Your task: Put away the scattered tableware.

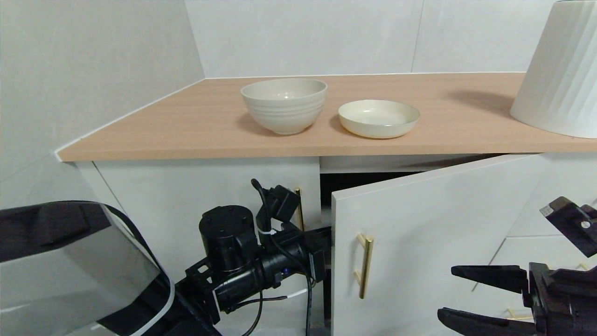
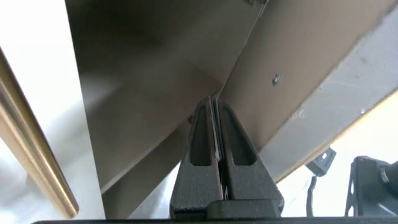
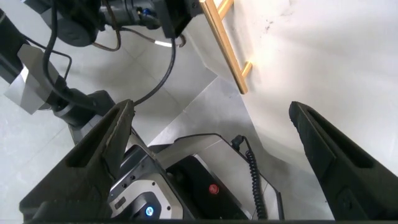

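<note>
My left gripper [image 2: 214, 109], fingers pressed together, is tucked behind the ajar door [image 1: 443, 219], I judge to swing it wider; my right gripper [image 1: 447, 292] hangs spread, empty. Bowl [image 1: 283, 105] and dish [image 1: 378, 118] sit on the counter [image 1: 186, 126].

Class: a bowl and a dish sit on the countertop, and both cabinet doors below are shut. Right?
No: the bowl and dish sit on the countertop, but the right-hand door stands ajar; the head view shows it.

The bowl [image 1: 283, 105] is cream with ridged bands, the dish [image 1: 378, 117] plain cream. The tabletop [image 1: 186, 126] is light wood-grain, the door [image 1: 443, 224] white, its handle [image 1: 364, 266] gold.
</note>
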Controlling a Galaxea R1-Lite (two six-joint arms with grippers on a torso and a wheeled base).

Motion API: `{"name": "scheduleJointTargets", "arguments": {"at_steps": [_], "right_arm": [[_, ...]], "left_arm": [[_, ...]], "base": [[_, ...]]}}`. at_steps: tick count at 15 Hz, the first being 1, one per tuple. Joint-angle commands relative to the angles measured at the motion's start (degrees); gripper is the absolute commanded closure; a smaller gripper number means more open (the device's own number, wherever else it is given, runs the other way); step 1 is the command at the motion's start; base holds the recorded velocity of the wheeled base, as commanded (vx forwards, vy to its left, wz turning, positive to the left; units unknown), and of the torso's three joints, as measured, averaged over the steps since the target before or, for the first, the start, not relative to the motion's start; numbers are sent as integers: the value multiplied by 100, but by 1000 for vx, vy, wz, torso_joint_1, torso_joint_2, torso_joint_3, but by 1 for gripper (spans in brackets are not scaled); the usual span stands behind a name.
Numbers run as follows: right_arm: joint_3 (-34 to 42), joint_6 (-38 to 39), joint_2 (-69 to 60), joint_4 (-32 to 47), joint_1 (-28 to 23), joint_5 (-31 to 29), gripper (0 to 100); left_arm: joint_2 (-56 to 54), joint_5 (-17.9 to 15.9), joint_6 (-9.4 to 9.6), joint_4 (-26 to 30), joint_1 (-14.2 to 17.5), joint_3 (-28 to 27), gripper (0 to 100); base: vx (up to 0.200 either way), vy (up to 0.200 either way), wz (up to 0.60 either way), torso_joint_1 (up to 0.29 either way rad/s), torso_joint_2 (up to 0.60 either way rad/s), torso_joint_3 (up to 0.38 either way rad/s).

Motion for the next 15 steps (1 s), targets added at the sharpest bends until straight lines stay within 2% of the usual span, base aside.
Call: {"name": "scheduleJointTargets", "arguments": {"at_steps": [1, 3, 7, 12, 14, 15], "right_arm": [[-2, 1, 10, -3, 4, 5, 0], [7, 1, -7, -3, 4, 5, 0], [42, -8, -34, -3, 13, 5, 0], [77, -8, -78, -3, 224, 5, 0], [77, -8, -87, -3, 224, 5, 0], [77, -8, -87, -3, 224, 5, 0]], "left_arm": [[41, -8, -3, 20, -2, -97, 100], [85, -8, -3, 161, -20, -317, 100], [147, 27, -3, 785, -117, -923, 100], [270, 36, -3, 1075, -424, -1081, 100], [279, 36, -3, 1110, -451, -1143, 100], [287, 36, -3, 1145, -459, -1152, 100]], "base": [[-200, 0, 0, 12, 7, 2], [-200, 0, 0, -2, 5, 2], [0, 0, 0, 0, 0, 0], [0, 0, 0, 0, 0, 0], [0, 0, 0, 0, 0, 0], [-200, 0, 0, 2, 2, -7]]}}
